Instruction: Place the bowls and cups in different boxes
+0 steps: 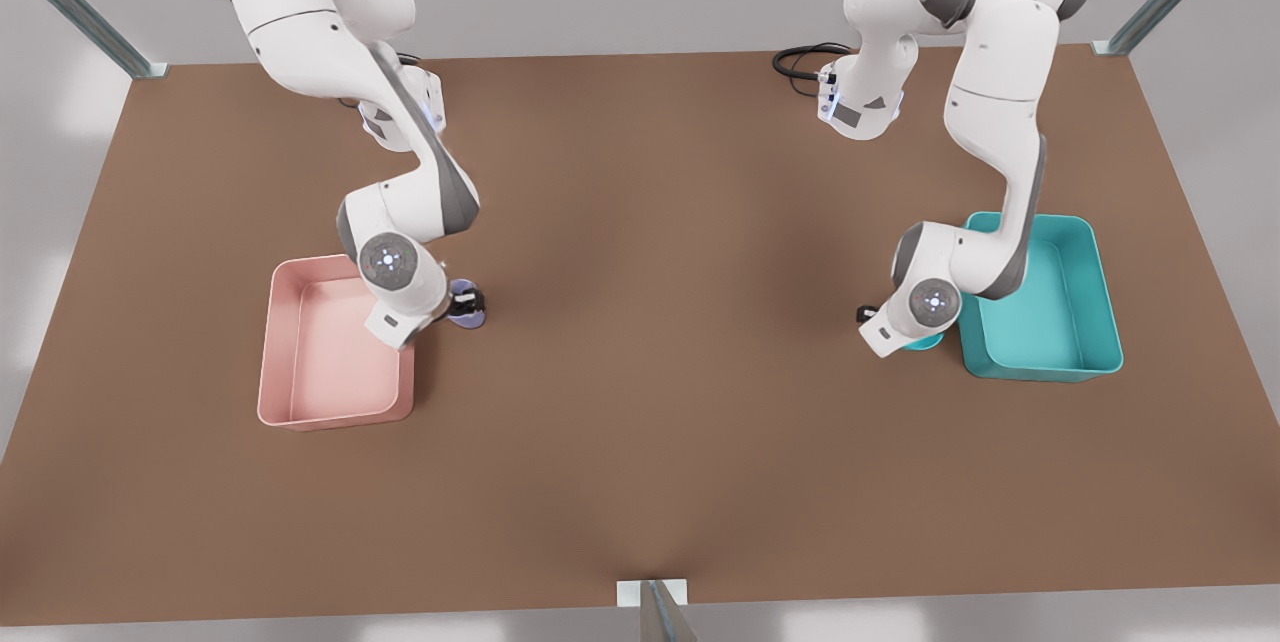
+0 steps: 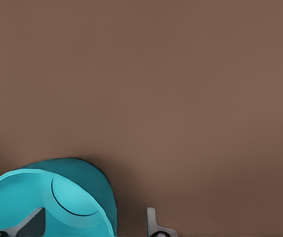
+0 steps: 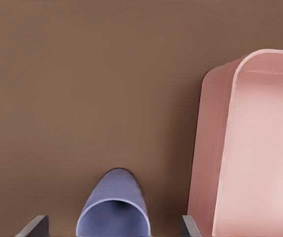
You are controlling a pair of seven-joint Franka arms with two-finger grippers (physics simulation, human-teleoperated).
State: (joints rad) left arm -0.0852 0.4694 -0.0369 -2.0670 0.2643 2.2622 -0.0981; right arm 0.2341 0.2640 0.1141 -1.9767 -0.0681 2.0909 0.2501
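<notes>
The teal bowl (image 2: 57, 202) rests on the brown table just beside the teal box (image 1: 1105, 322), at the front view's right; a sliver of the bowl (image 1: 926, 342) peeks out under the arm's hand. My left gripper (image 2: 92, 224) is open, one finger (image 2: 33, 222) inside the bowl and the other finger (image 2: 152, 222) outside its wall. The periwinkle cup (image 3: 114, 212) stands beside the pink box (image 3: 215, 148) at the front view's left. My right gripper (image 3: 111, 227) is open around the cup (image 1: 468, 314), with gaps on both sides.
The pink box (image 1: 268, 362) and the teal box are both open-topped with nothing inside. A black cable (image 1: 800, 57) lies at the table's back edge. Bare brown tabletop (image 1: 660, 322) spreads between the two arms.
</notes>
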